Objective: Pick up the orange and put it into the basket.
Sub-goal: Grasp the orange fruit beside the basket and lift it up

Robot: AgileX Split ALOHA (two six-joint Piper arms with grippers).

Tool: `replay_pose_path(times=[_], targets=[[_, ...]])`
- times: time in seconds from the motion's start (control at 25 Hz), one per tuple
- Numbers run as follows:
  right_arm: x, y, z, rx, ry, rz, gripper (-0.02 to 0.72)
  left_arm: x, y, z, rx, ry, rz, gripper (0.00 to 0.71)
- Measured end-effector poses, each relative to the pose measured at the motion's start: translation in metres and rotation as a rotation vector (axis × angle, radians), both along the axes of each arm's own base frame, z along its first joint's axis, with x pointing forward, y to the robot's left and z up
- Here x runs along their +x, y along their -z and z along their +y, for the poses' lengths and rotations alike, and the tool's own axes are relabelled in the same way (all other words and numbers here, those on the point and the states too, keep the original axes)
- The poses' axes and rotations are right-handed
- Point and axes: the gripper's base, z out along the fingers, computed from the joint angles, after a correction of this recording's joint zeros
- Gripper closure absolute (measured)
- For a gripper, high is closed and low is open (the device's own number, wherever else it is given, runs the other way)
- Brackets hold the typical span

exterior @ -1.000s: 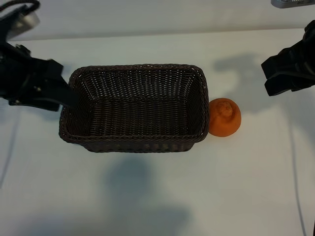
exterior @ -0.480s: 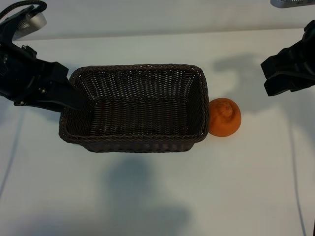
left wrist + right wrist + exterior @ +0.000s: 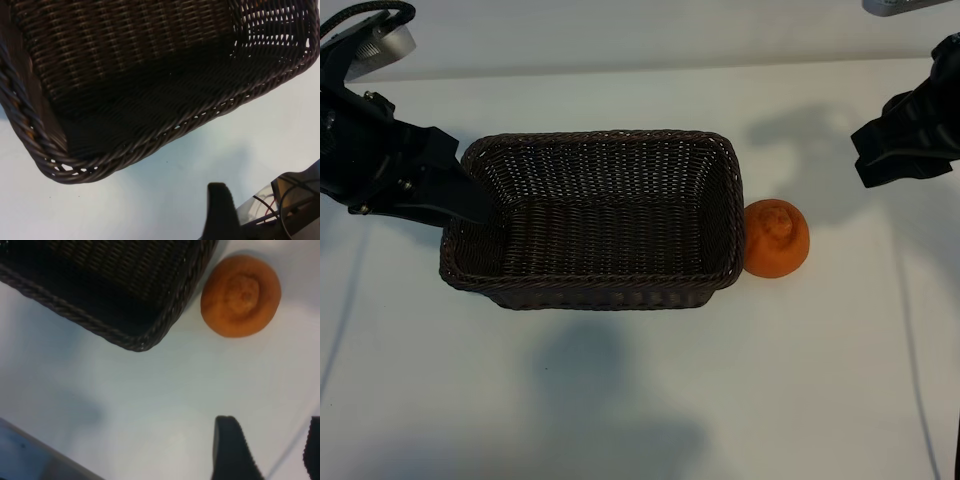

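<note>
While the right gripper point(image 3: 267, 452) hangs up over the table with its jaws apart and nothing between them, the orange point(image 3: 777, 238) sits untouched on the white table point(image 3: 650, 390), well apart from that gripper and touching, or all but touching, the basket's point(image 3: 592, 292) right end wall. Left gripper point(image 3: 460, 200) is at the basket's left end; one finger point(image 3: 220, 212) shows outside the rim, but it hovers open well above that wall, not touching the wicker.

Handling, judged: orange is probably light, firm with slight give, matte skin so decent friction, but round, so it can roll or squirt out if pinched off-centre. Best hold looks like across its widest middle from above, jaws lined up along the basket wall, since the wall blocks a finger on that side.

Look: small, round, dull orange, dimpled skin, puckered swirl at the stem end facing up. Basket dark brown woven wicker, rectangular, rounded corners, braided rim, empty, far larger than the fruit.
</note>
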Motion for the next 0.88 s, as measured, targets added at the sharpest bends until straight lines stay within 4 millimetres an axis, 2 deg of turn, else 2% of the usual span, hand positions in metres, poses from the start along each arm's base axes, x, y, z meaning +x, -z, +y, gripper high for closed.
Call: replay_pose_path(times=[0.16, 0.44, 0.72, 0.88], targets=[[0.008, 0.009, 0.0, -0.037, -0.024, 0.018, 0.303, 0.0, 0.0, 0.0, 0.0, 0.0, 0.0, 0.217], [0.026, 0.037, -0.004, -0.142, -0.086, 0.024, 0.297, 0.0, 0.001, 0.001, 0.012, 0.003, -0.001, 0.217], [0.023, 0.078, -0.006, -0.171, -0.117, -0.007, 0.297, 0.0, 0.001, 0.002, 0.027, 0.005, -0.003, 0.217], [0.02, 0.093, -0.004, -0.136, -0.097, -0.012, 0.297, 0.0, 0.002, 0.003, 0.036, 0.006, -0.003, 0.217]])
